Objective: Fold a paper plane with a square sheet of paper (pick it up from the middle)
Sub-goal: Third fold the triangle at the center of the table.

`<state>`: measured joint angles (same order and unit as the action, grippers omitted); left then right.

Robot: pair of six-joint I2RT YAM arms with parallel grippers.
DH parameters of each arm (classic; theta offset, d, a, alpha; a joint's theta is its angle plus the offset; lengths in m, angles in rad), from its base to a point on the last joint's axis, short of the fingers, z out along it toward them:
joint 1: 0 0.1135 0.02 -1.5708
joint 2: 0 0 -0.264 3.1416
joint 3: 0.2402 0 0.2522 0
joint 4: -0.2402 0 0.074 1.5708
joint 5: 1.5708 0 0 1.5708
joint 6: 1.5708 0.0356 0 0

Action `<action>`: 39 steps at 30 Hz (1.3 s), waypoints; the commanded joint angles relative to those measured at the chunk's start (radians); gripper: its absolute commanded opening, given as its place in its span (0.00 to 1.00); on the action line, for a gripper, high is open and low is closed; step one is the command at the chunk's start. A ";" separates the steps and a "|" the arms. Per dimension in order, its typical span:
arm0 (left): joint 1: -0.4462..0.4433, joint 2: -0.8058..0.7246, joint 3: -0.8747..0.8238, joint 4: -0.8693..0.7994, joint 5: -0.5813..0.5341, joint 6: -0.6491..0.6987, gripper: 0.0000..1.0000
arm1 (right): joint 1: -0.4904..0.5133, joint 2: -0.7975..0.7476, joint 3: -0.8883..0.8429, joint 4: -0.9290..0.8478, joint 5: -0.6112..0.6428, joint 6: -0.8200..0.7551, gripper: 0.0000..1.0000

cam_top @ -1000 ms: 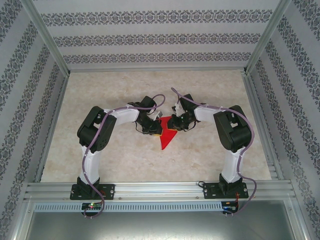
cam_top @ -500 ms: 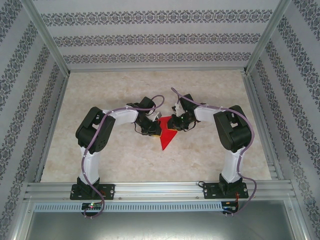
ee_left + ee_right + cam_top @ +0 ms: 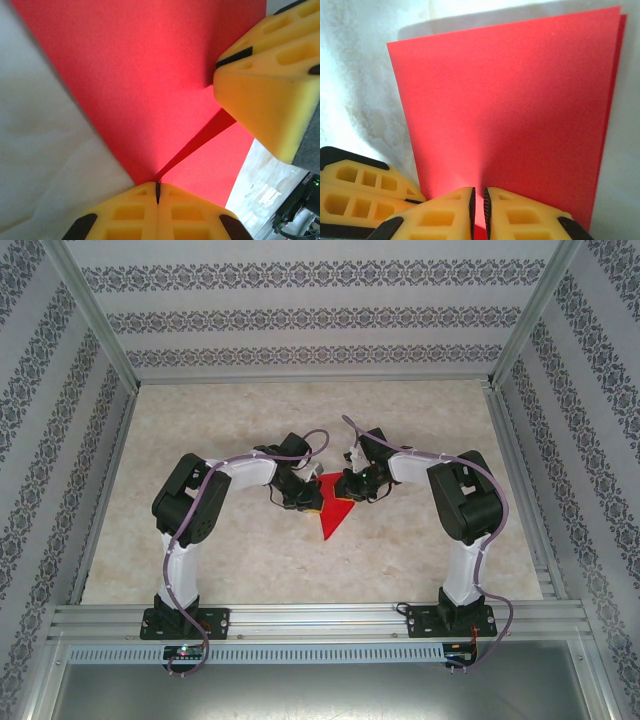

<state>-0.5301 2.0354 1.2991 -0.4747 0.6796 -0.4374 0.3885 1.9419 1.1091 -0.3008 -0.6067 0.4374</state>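
Very little movement is to be reported over the last second: the left arm's elbow has been drawn a touch to the left, and the red paper is seen almost where it was, its near tip barely shifted. Judged from that, a crease is being pressed or a grip settled, not a new fold begun, so the plane is taken to be only partly formed.

The paper is found at the middle of the table, between the two grippers at its far end, with its point aimed toward the near edge. The left gripper is closed hard on it. The right gripper is only partly open, with red paper seen between its fingers.

From overhead a pointed red triangle is shown, but the grips themselves are hidden under the wrists. From the left wrist a dark seam between two red flaps is revealed, running straight into the closed fingertips, with a yellow finger of the right gripper pressed just beside it. From the right wrist a flat, straight-edged panel is seen instead, a second layer peeking out along its right edge, so doubled paper can be confirmed there.
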 commanded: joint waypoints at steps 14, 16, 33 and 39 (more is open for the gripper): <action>-0.005 0.037 0.021 -0.054 -0.025 0.031 0.05 | 0.000 -0.012 -0.008 -0.041 0.048 -0.011 0.18; -0.006 0.040 0.019 -0.054 -0.025 0.034 0.05 | 0.000 -0.019 -0.008 -0.040 0.048 -0.012 0.19; -0.005 0.067 0.025 -0.079 -0.038 0.063 0.05 | 0.046 -0.195 -0.077 -0.013 0.043 0.072 0.21; -0.007 0.072 0.029 -0.079 -0.036 0.061 0.05 | 0.083 -0.163 -0.105 0.031 0.049 0.115 0.16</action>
<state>-0.5301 2.0602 1.3289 -0.4953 0.6807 -0.4026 0.4614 1.7596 1.0157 -0.2958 -0.5503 0.5179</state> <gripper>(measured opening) 0.067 0.169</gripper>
